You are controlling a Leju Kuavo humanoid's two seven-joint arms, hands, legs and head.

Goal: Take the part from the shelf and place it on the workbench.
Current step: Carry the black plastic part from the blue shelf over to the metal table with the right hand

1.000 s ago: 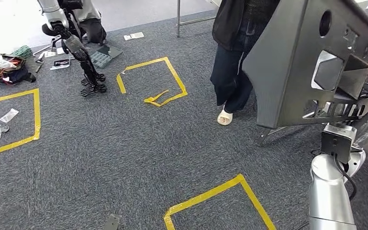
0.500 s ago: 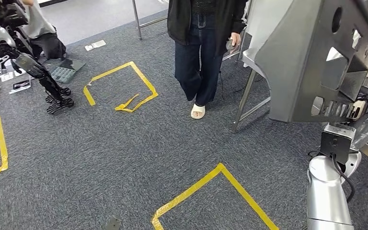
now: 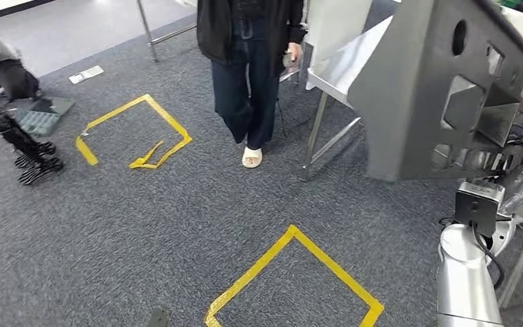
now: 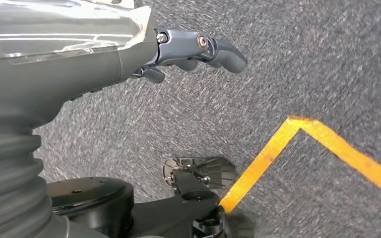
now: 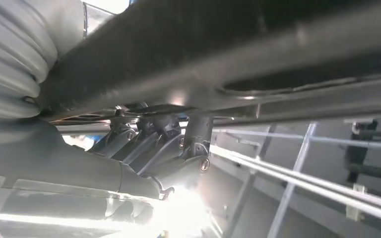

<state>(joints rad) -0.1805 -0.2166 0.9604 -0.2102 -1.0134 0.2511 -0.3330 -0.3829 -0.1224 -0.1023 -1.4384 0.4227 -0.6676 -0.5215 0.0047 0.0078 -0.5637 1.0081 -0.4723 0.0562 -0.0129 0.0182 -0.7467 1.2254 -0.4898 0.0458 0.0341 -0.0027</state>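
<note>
right hand [image 5: 154,144] fingers grasping grey part [image 3: 436,95], left hand [image 4: 178,49] fingers released over carpet [image 3: 143,225]

One large grey metal part [image 3: 422,102] fills the head view at two o'clock. Two yellow tape squares [image 3: 133,131] mark the carpet, at ten and six o'clock. One person [image 3: 248,61] stands at twelve, beside one white workbench [image 3: 344,65].

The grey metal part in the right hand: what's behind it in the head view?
Behind the grey metal part a white workbench runs out toward a standing person. The part covers the rest of the bench, so anything lying there is hidden. The right hand grips the part from below.
</note>
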